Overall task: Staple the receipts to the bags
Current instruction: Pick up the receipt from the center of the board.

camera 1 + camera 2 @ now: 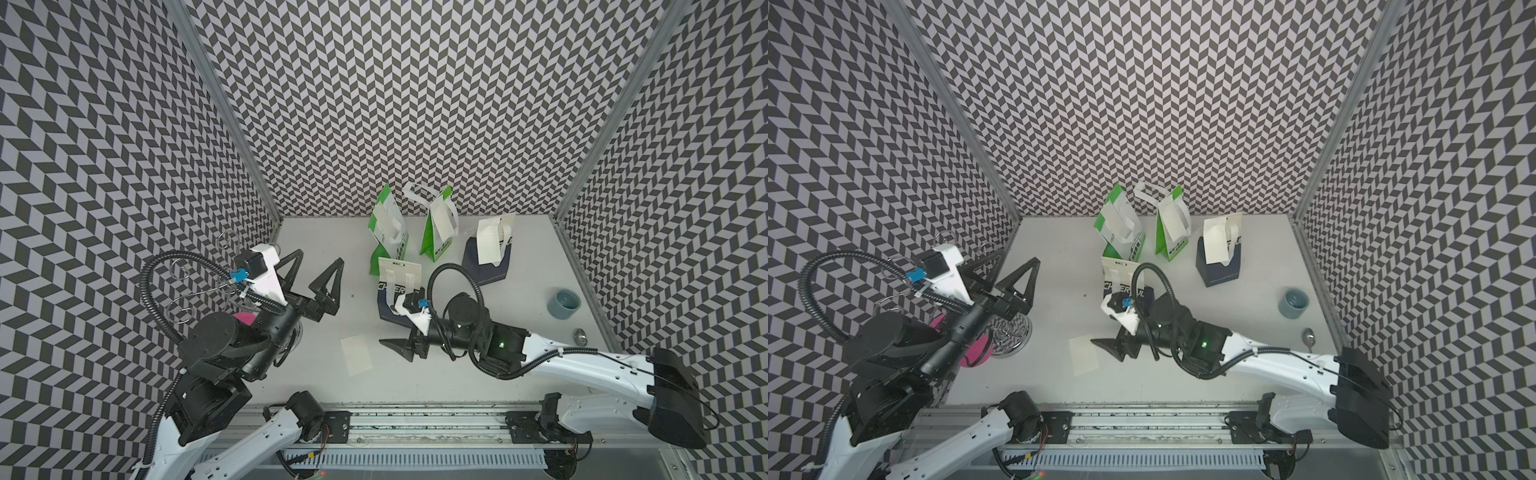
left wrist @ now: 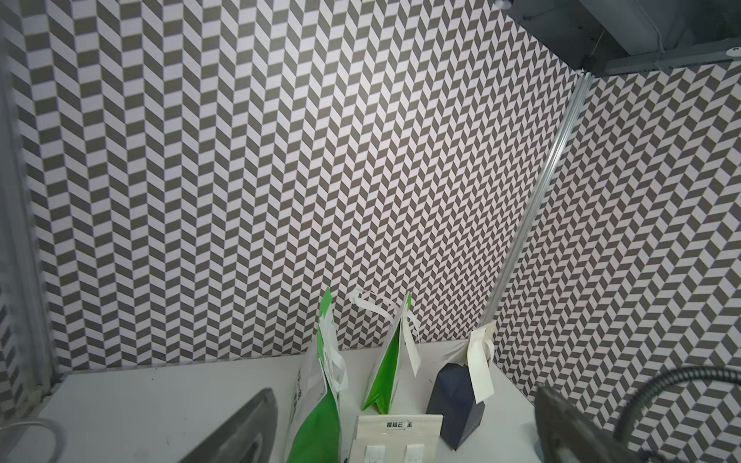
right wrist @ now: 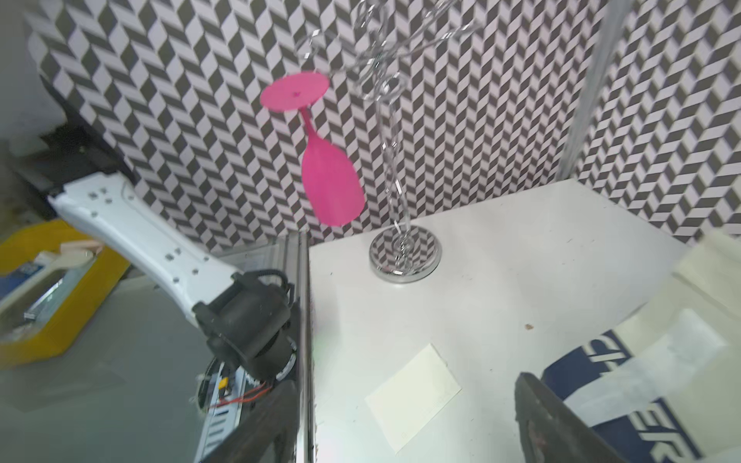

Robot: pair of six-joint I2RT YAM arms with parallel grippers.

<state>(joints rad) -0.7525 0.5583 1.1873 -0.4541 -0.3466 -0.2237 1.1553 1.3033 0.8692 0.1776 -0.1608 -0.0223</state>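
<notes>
- Seemingly done: three standing bags [image 1: 436, 241] at the back, receipts [image 1: 488, 241] hanging on each.
- Pending: fourth bag [image 1: 397, 274], mid-table, bare.
- Left gripper [image 1: 321, 256] raised, right gripper [image 3: 401, 381] low, both spread, empty.
- Last receipt [image 1: 356, 354] loose beside right gripper.

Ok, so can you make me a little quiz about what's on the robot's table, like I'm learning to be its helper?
1. True or false: the loose receipt lies flat on the table.
2. Pick one: what colour is the glass hanging upside down from the wire rack? A) pink B) blue C) yellow
3. Short answer: is the grey-blue cup on the robot's left or right side?

Key: 1 true; 2 A; 3 right.
</notes>
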